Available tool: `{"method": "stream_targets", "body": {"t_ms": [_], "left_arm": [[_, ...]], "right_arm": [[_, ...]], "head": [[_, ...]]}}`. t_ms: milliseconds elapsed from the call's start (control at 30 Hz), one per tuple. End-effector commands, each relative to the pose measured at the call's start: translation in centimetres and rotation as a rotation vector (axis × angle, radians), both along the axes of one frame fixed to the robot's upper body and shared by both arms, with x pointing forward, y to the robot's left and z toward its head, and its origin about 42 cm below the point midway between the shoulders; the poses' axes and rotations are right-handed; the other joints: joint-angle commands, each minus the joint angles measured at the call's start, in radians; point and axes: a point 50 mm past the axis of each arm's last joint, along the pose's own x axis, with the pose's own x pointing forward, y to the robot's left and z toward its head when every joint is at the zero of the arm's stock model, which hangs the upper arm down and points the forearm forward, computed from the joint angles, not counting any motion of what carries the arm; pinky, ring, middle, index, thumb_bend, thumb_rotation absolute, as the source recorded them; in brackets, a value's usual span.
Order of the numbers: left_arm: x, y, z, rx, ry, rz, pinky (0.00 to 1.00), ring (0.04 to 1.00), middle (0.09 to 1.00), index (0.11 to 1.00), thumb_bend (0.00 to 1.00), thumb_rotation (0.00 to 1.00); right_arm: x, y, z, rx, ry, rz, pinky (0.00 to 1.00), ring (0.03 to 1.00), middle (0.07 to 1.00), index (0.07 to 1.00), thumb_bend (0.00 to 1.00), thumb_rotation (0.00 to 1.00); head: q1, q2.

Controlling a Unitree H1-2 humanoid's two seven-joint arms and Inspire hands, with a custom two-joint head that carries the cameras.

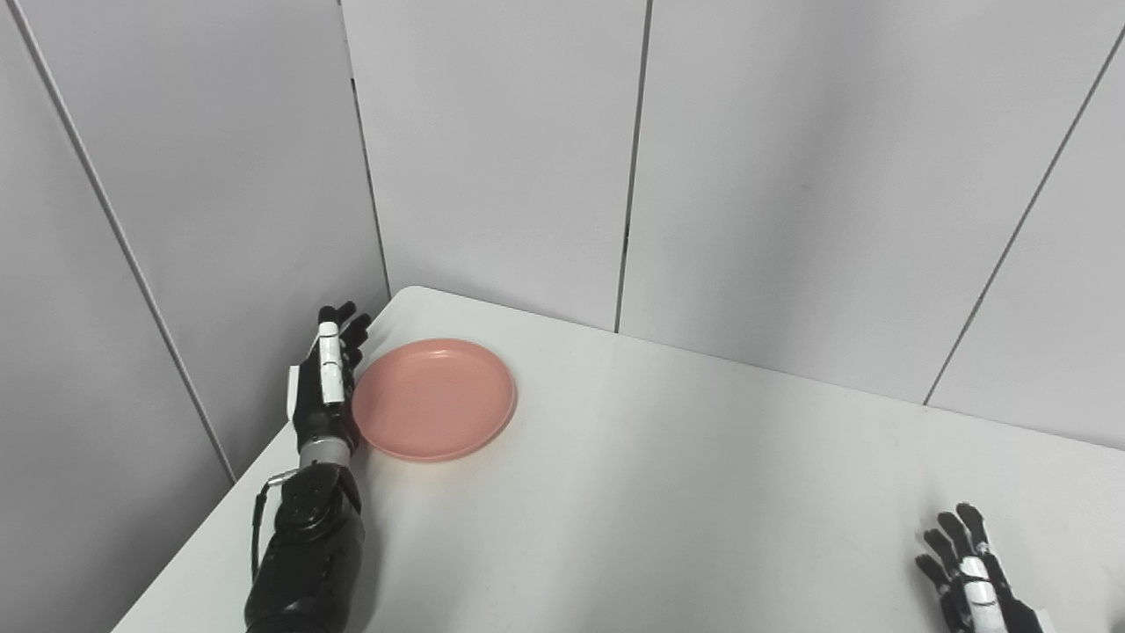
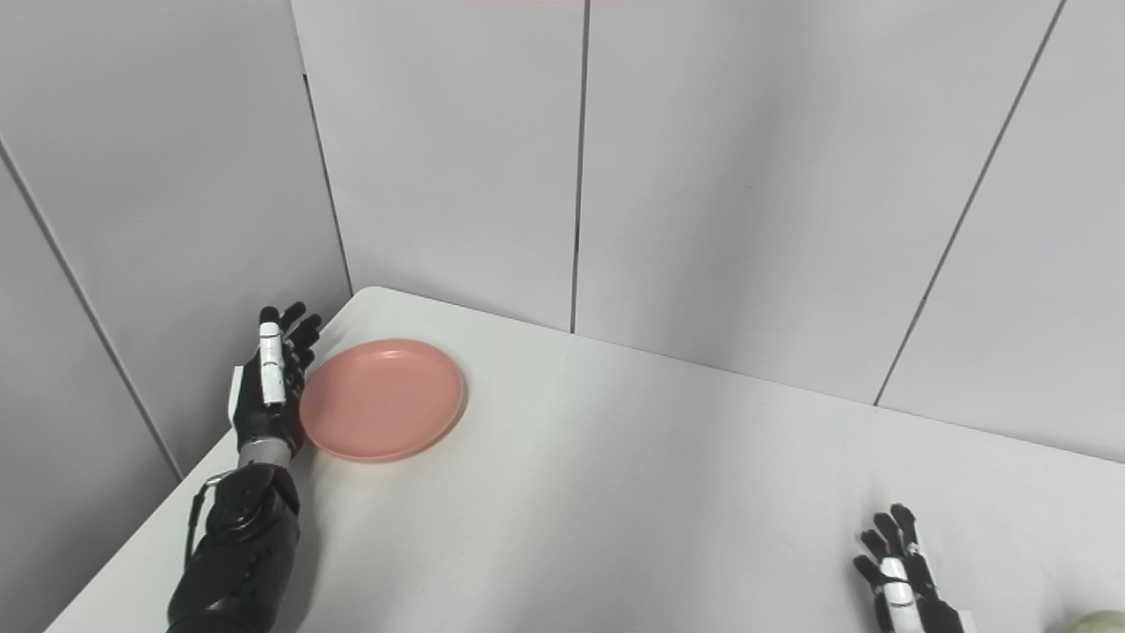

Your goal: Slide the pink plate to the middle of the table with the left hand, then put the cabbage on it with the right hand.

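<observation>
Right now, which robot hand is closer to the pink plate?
The left robot hand. It stands on edge right beside the plate, at its left rim, fingers apart. The right robot hand is far across the table, near the lower right corner.

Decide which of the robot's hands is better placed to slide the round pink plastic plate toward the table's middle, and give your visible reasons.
The left hand: it stands open right against the left rim of the round pink plastic plate, ready to push. The right hand rests open far away near the white table's front right corner.

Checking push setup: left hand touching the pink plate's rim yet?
Cannot tell. In both eye views the left hand sits edge-on right against the pink plate, no clear gap or contact.
</observation>
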Motion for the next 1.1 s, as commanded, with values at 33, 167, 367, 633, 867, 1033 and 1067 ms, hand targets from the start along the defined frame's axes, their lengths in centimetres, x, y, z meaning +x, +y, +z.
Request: {"method": "stream_targets", "body": {"t_ms": [33, 167, 367, 633, 867, 1033, 1067], "left_arm": [[0.7, 0.5, 2.3, 0.040, -0.041, -0.010, 0.98, 0.910, 0.837, 0.813, 0.74, 0.98], [0.7, 0.2, 2.2, 0.040, -0.029, -0.037, 0.99, 0.910, 0.841, 0.813, 0.74, 0.99], [0.8, -0.3, 1.9, 0.037, -0.024, -0.085, 0.89, 0.859, 0.829, 0.811, 0.77, 0.94], [1.3, -1.5, 1.6, -0.073, -0.035, -0.138, 0.83, 0.822, 0.806, 0.788, 0.77, 0.88], [1.6, -3.0, 1.2, -0.071, -0.035, -0.193, 0.76, 0.758, 0.754, 0.750, 0.74, 0.87], [1.9, -4.2, 0.8, -0.057, -0.027, -0.248, 0.71, 0.717, 0.717, 0.716, 0.74, 0.86], [1.9, -4.3, 0.8, -0.060, -0.027, -0.259, 0.72, 0.723, 0.721, 0.721, 0.74, 0.87]], "right_arm": [[0.0, -1.0, 0.6, -0.018, -0.021, -0.024, 0.99, 0.971, 0.982, 1.000, 0.72, 0.87], [0.1, -1.0, 0.6, -0.016, -0.017, -0.026, 1.00, 0.973, 0.980, 1.000, 0.73, 0.87], [0.0, -0.9, 0.7, -0.007, -0.019, -0.022, 1.00, 0.971, 0.979, 1.000, 0.71, 0.86], [0.2, -0.9, 0.6, -0.021, -0.012, -0.029, 1.00, 0.972, 0.981, 1.000, 0.72, 0.88], [0.2, -0.9, 0.6, -0.029, -0.010, -0.028, 0.99, 0.967, 0.979, 1.000, 0.71, 0.88], [0.2, -0.7, 0.6, -0.014, -0.015, -0.027, 1.00, 0.968, 0.980, 1.000, 0.70, 0.87], [0.2, -0.7, 0.7, -0.016, -0.014, -0.029, 1.00, 0.965, 0.978, 1.000, 0.70, 0.88]], "head": [[-0.002, 0.002], [-0.001, 0.007], [-0.002, 0.007], [-0.006, 0.009], [-0.005, 0.010], [-0.006, 0.010], [-0.006, 0.010]]}}
